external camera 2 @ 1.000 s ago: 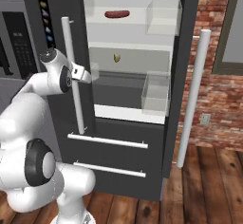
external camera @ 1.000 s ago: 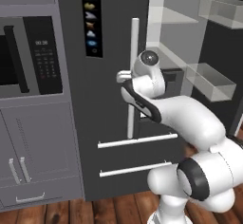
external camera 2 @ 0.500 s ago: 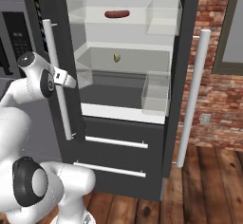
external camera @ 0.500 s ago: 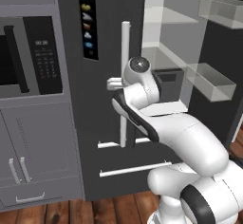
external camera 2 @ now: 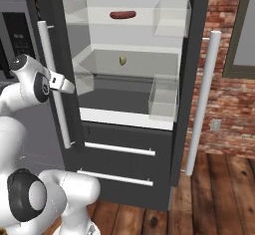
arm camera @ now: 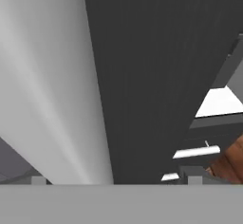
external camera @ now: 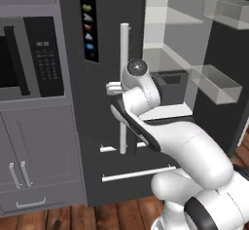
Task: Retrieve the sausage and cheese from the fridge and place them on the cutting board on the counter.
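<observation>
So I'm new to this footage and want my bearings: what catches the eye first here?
The fridge stands open, its lit white inside bright against the dark doors. On its top shelf lies the sausage, and one shelf down the small cheese. The white arm reaches to the left door's long silver handle, with the gripper at that bar.

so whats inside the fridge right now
The sausage lies on the top shelf and the cheese on the shelf below, with clear bins at the right. The fridge's two lower drawers are shut, so their contents are hidden.
</observation>
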Controlling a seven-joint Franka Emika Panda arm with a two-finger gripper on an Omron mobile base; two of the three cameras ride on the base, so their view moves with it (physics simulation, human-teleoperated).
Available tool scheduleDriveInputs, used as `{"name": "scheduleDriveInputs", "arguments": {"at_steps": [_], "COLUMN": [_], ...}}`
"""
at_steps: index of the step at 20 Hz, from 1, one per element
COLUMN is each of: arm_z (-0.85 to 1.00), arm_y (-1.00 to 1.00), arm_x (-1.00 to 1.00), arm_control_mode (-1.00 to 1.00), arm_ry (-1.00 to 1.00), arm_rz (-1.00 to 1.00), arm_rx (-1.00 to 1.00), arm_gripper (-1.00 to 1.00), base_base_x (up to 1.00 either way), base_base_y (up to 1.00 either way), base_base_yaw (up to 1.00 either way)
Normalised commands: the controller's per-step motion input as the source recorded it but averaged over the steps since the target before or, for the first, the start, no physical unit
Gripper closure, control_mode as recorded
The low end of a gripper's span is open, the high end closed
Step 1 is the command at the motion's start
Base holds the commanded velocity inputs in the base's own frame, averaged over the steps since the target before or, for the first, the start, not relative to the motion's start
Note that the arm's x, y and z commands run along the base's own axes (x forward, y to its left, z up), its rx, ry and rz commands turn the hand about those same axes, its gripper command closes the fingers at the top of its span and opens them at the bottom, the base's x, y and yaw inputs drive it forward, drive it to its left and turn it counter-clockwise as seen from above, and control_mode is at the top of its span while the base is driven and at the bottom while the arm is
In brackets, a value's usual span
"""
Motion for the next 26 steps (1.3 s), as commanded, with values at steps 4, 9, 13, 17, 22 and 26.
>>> {"name": "scheduleDriveInputs", "arguments": {"at_steps": [4,9,13,17,22,26], "arm_z": [0.00,0.04,0.11,0.30,0.40,0.34], "arm_y": [-0.60,-0.53,-0.62,-0.60,-0.46,-0.10], "arm_x": [-0.75,-0.60,-0.26,-0.19,-0.22,-0.45], "arm_control_mode": [-1.00,-1.00,-1.00,-1.00,-1.00,-1.00], "arm_ry": [0.00,0.00,0.10,0.31,0.50,0.50], "arm_rz": [-0.03,-0.08,-0.12,-0.16,-0.14,0.02], "arm_rx": [0.08,0.12,0.19,0.10,0.05,0.00], "arm_gripper": [-1.00,-1.00,-1.00,-1.00,-1.00,-1.00], "base_base_x": [0.00,0.00,0.00,0.00,0.00,0.00], "base_base_y": [0.00,0.00,0.00,0.00,0.00,0.00], "base_base_yaw": [0.00,0.00,0.00,0.00,0.00,0.00]}}
